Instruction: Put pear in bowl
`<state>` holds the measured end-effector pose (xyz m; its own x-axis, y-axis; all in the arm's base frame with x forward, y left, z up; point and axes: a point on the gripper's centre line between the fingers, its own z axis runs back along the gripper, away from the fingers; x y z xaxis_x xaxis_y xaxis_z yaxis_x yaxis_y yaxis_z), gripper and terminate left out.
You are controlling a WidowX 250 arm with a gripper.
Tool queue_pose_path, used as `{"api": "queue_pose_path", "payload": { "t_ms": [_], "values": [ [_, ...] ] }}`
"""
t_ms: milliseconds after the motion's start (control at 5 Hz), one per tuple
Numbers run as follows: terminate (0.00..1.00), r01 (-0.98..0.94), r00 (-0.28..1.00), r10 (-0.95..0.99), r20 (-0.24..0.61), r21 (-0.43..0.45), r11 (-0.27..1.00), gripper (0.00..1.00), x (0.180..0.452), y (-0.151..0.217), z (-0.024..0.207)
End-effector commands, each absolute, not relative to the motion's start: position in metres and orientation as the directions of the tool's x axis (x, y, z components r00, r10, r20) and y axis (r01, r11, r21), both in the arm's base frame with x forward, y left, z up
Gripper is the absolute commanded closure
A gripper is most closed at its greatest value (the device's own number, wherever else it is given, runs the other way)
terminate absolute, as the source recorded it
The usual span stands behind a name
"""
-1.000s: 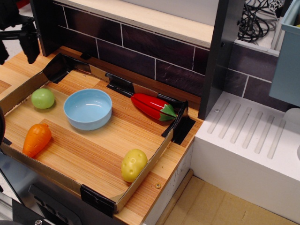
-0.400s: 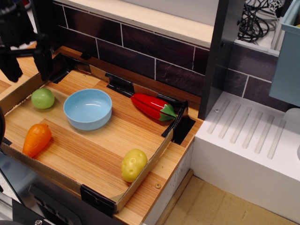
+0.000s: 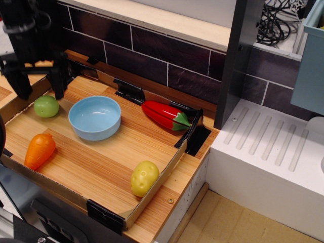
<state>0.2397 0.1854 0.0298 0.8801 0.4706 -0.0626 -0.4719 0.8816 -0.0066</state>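
1. The pear (image 3: 46,106) lies on the wooden bench (image 3: 106,162), just left of the bowl (image 3: 95,117) — apart from it.
2. The gripper (image 3: 40,92) hangs above the pear, fingers (image 3: 58,86) spread wide, holding nothing.
3. A carrot (image 3: 39,150), red pepper (image 3: 164,115) and yellow potato (image 3: 144,177) lie around — dark tiles behind.

Glossy smooth plastic bowl (image 3: 95,117), smooth plastic pear (image 3: 46,106), grained wood tray floor (image 3: 101,162), matt black claw (image 3: 40,86)
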Motion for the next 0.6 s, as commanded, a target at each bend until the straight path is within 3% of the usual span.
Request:
{"api": "queue_pose_path", "payload": {
  "t_ms": [0,200,400],
  "values": [
    [0.0,-0.489,0.872,0.49,-0.024,0.01,0.872,0.0,0.246,0.185,0.027],
    [0.0,-0.491,0.871,0.49,-0.025,0.003,0.871,1.0,0.245,0.186,0.022],
    [0.0,-0.554,0.833,0.554,-0.003,-0.009,0.833,1.0,0.252,0.19,0.034]
  ]
}}
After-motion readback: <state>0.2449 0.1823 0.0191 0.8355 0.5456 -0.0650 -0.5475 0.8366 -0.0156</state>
